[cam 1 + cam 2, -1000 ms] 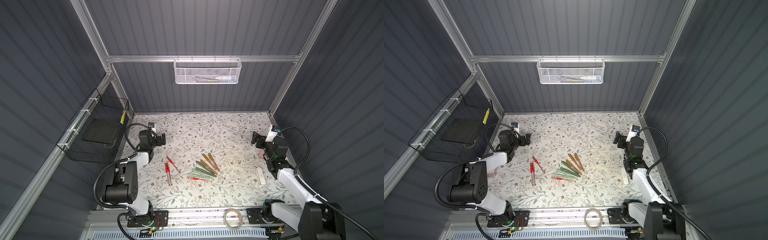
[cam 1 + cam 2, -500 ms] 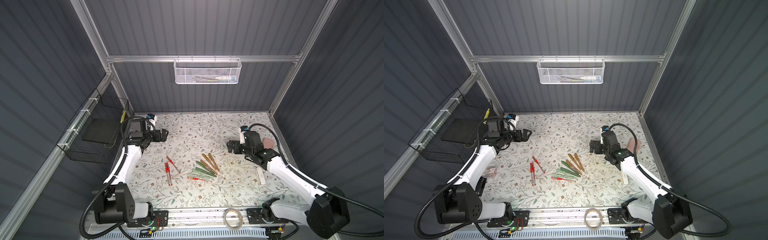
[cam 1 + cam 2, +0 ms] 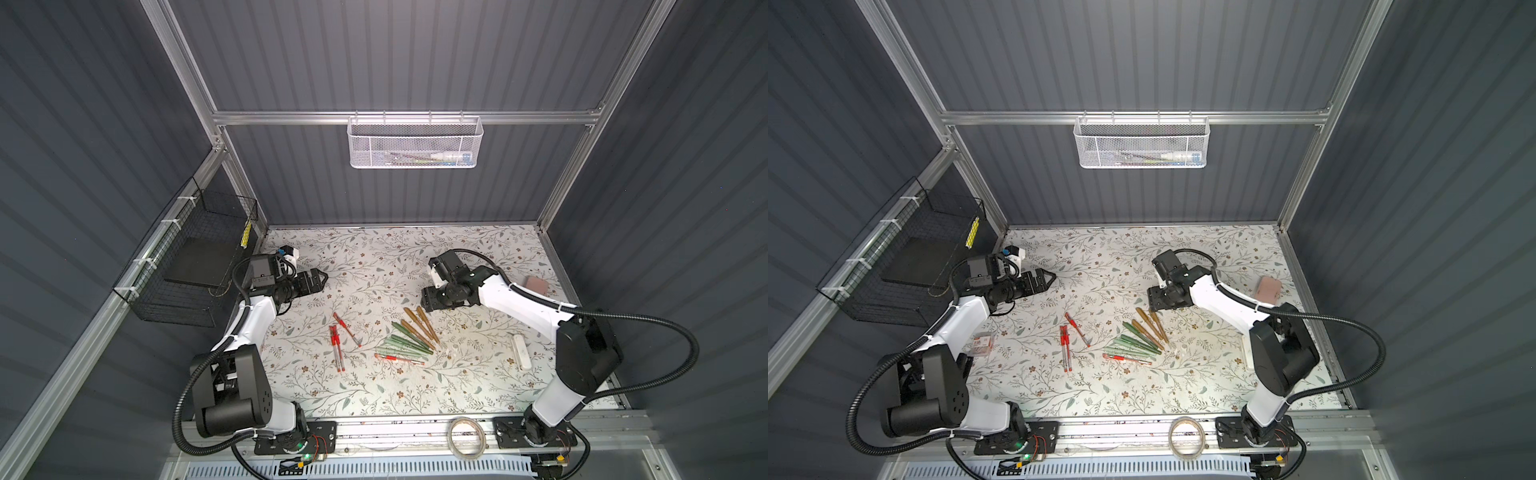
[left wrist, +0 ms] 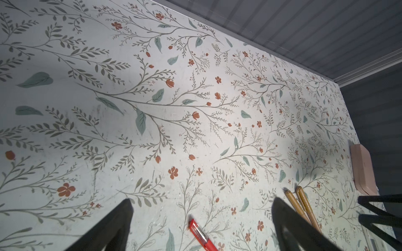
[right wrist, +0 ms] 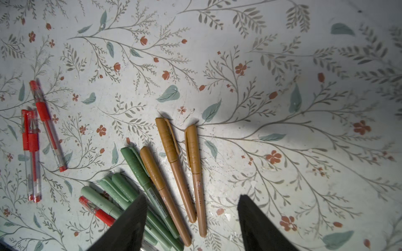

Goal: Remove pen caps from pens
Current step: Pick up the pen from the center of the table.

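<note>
The floral-patterned tabletop (image 3: 374,257) carries everything. Towards its left side the left gripper (image 4: 201,199) hangs empty, jaws spread wide. The right gripper (image 5: 191,197) hovers just over the fanned pens, jaws apart and pinching nothing. At mid-table three slim gold-brown plastic pens (image 5: 176,173) lie side by side, next to overlapping green plastic pens (image 5: 139,167); clear-barrelled red-banded pens (image 5: 46,128) lie nearby. All look light, stiff and smooth, so likely to roll or slip. The ribbed gold-brown caps (image 5: 167,139) are on. One gripper should probably clamp the barrel, the other the ribbed cap, pulling straight along the pen.
</note>
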Robot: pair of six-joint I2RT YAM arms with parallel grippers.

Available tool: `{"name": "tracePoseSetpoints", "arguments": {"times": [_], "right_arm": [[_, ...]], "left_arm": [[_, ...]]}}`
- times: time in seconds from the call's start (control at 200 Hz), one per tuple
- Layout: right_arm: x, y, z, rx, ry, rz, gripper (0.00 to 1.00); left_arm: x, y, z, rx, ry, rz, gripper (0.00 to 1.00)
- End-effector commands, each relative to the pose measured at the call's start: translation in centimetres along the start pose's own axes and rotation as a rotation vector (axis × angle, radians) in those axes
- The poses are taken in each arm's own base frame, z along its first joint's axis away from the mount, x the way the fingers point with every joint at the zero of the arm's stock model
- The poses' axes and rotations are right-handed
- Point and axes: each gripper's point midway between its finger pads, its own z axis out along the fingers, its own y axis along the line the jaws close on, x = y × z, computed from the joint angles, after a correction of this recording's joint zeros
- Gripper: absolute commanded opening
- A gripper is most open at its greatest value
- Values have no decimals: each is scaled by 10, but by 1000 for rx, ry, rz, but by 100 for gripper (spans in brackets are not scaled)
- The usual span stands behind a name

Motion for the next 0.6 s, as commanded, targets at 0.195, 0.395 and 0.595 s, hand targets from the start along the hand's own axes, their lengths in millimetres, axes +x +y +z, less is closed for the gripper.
{"name": "tracePoseSetpoints", "arguments": {"times": [0.195, 0.395, 0.595], "right_arm": [[38, 1, 23, 66, 203, -17, 49], [53, -4, 34, 96, 245, -15, 43], [65, -10, 48, 116, 284, -18, 36]], "left_arm": [[-9, -8, -5, 49, -15, -30, 100], [-11, -8, -2, 58, -11, -40, 100], [-13, -8, -4, 56, -12, -35, 100]]}}
